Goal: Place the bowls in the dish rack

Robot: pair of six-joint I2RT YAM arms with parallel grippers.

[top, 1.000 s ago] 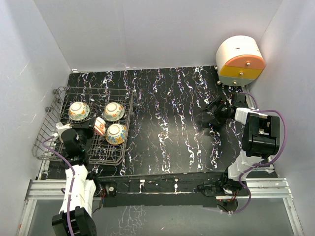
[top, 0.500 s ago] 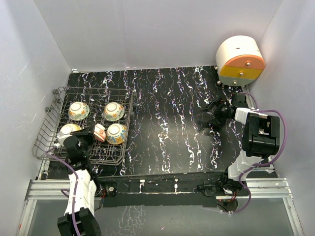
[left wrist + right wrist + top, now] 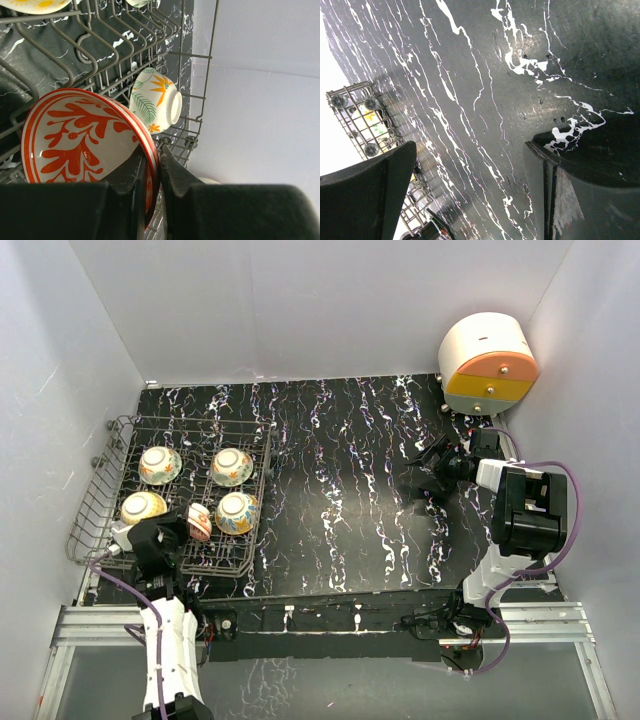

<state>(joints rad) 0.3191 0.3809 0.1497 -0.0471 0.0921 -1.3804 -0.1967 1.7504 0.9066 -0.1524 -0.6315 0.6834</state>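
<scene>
While pinching the red-orange bowl [image 3: 85, 135] by its rim in the left gripper [image 3: 152, 157], holds it on edge over the near part of the dish rack [image 3: 195, 421], between two other bowls [image 3: 143, 506] [image 3: 237, 510] sitting there, far from the empty, wide-spread right gripper [image 3: 470, 155].

Wire dish rack [image 3: 112, 450] on the bench's [image 3: 340, 530] left holds five bowls [image 3: 232, 466] — one, a red-orange bowl [image 3: 199, 522], stands on edge, pinched by the left tool [image 3: 188, 527]. The right tool [image 3: 426, 473] hangs over the bench's right side.
</scene>
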